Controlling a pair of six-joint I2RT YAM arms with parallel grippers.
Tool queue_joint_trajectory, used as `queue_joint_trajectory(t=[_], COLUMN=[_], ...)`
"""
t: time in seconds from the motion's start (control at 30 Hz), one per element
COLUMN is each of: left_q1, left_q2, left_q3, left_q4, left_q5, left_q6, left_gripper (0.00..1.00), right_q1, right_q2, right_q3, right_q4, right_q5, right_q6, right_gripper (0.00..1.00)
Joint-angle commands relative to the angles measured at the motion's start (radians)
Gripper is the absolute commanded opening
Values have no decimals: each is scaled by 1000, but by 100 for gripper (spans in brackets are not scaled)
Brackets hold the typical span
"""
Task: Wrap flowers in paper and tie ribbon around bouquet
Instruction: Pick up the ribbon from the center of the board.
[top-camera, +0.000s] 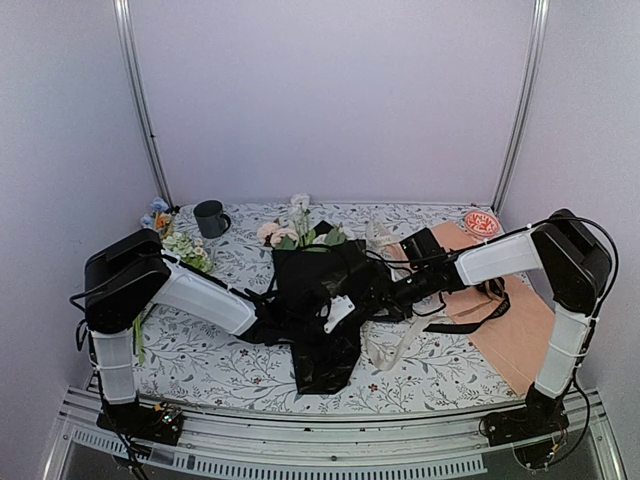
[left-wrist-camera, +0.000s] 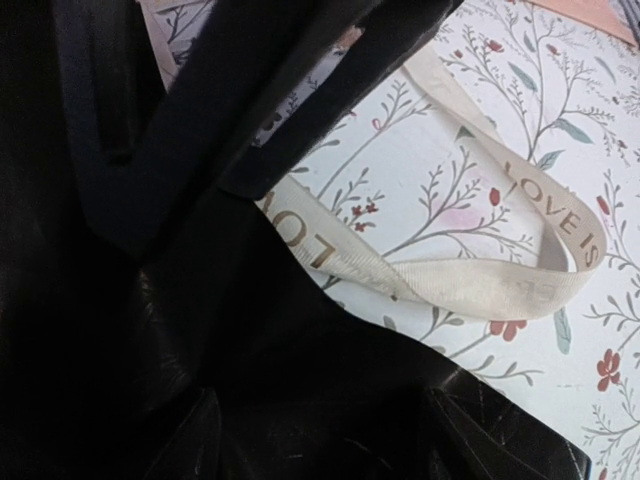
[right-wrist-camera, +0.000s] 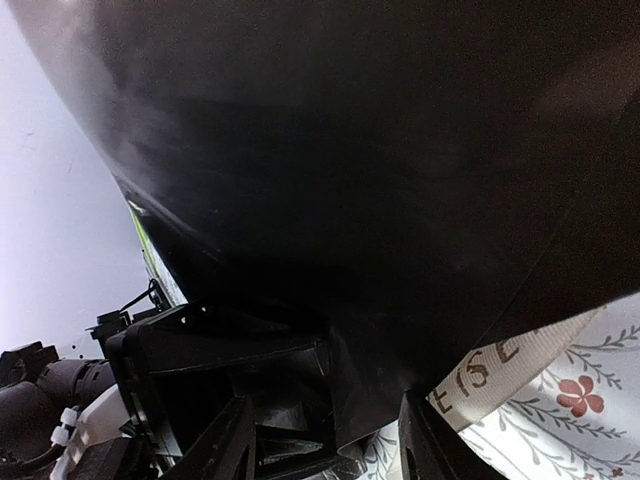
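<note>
Leftward first: spare bunch (top-camera: 178, 243) and mug (top-camera: 211, 218) at the table's (top-camera: 200, 355) far-left corner. My left gripper (top-camera: 272, 322) is buried against the black paper (top-camera: 322, 360); grasping or released, I cannot tell. Centre: bouquet (top-camera: 320, 300) lying flat, flowers (top-camera: 298, 232) poking out of its far end. My right gripper (top-camera: 355, 303), fingers (right-wrist-camera: 232, 445) spread and released, sits at its right flank. Ribbon (top-camera: 395, 345) runs out from under the paper, trailing rightward. Peach sheet (top-camera: 515, 335) at far right.

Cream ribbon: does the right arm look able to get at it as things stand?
Probably yes. The ribbon lies bare on the tablecloth close beside the right claw; only one stretch of it is tucked under the black paper.
</note>
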Motion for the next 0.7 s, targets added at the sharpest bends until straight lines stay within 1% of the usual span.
queue_joint_trajectory(t=[0.0, 0.5, 0.57, 0.6, 0.67], left_q1=[33, 32, 33, 34, 34], left_q2=[67, 64, 63, 62, 59], left_q3=[-68, -79, -80, -82, -90], left_q4=[-248, -245, -247, -247, -247], left_q5=[-13, -12, -13, -14, -15], left_q6=[-32, -29, -29, -29, -31], left_gripper=[69, 69, 69, 69, 69], right_q1=[19, 49, 48, 43, 18], right_q2=[60, 143, 133, 125, 106], right_q3=[24, 141, 174, 198, 237], right_q4=[-8, -27, -74, -132, -187], right_q5=[-37, -49, -5, 23, 43], right_q6=[-22, -35, -60, -88, -144], right_gripper=[50, 52, 53, 54, 55])
